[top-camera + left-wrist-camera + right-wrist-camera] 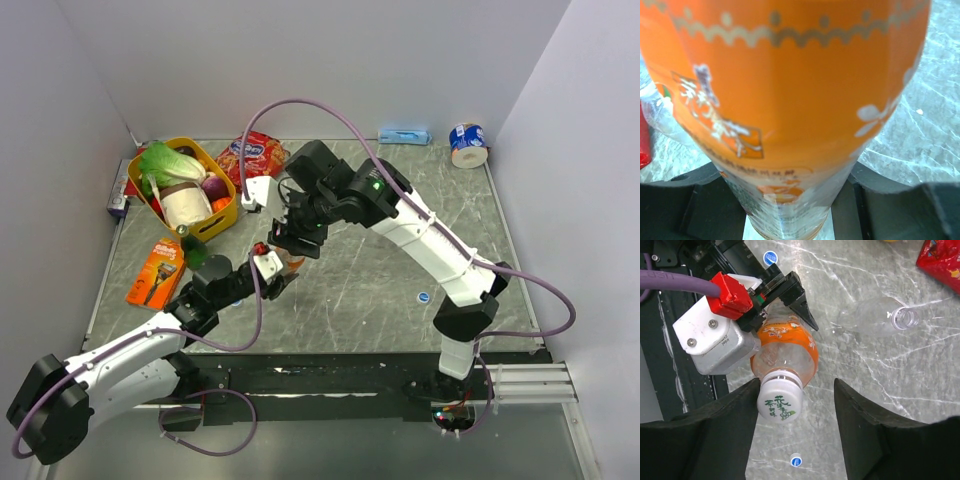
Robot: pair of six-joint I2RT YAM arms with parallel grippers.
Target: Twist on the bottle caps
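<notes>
At the near side of the table (pixel 400 250), the orange bottle (pixel 790 100) is pinched around its lower body by the left gripper (pixel 283 272) and held tilted, its neck turned up towards the right wrist camera. A pale cap (pixel 779 400) with a green mark is seated on that neck; how far it is threaded down cannot be told. The right gripper (pixel 797 390) is spread to either side of the cap: one finger appears to touch its rim, while the other is well apart from it. For the step to be done well, the right gripper should be centred on the cap before it is closed, so that the cap is not pushed askew, and the bottle should be kept firmly clamped while the cap is turned, or the bottle may spin with it. A blue cap (pixel 796 460) lies to one side of the held bottle and a second blue cap (pixel 770 257) to the other. Farther out, an uncapped clear bottle (pixel 875 320) lies on its side. The table is grey, marbled and glossy. Towards the back are seen a yellow basket (pixel 228 205) of groceries, a red snack bag (pixel 262 157) and a paper towel roll (pixel 468 143), enclosed by plain white walls (pixel 330 60).
</notes>
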